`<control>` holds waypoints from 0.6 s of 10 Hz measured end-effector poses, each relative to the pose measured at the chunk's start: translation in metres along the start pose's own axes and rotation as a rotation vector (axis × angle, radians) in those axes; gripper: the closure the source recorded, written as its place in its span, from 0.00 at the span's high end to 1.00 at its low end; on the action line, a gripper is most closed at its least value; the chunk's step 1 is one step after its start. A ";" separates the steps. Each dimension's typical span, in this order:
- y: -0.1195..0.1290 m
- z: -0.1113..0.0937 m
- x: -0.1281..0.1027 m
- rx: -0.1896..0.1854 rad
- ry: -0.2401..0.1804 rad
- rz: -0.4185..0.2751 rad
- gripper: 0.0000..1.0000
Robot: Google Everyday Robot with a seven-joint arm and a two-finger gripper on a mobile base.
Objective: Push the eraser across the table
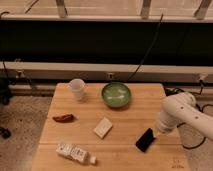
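- Since the gripper (156, 131) hangs low over the right side of the worktop (125, 116), at the end of the white arm (184, 113), the eraser (145, 140) lies just down and to the left of the jaws in the view. Its upper end is at the tip, though actual contact is too close to call.
- Whether the jaws are released or clenched cannot be told.
- The step in hand looks like getting set for the push. The eraser lies slanted, so a shove through one end would likely spin it. A low, steady press on the middle of a long edge should keep it sliding flat.
- Left of the jaws, the cream-white block (103, 128) lies nearest the likely path, well apart from the eraser. The white labelled bottle (75, 152) lies farther down-left.
- A line between those two would probably spare both.
- The green bowl (116, 94) and white cup (77, 89) stand up-left of the jaws, away from that line.
- The worktop's right edge runs near the eraser, so the push should not drift toward it.
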 end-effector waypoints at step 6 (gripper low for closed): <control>-0.030 0.020 0.019 0.070 0.037 0.007 0.13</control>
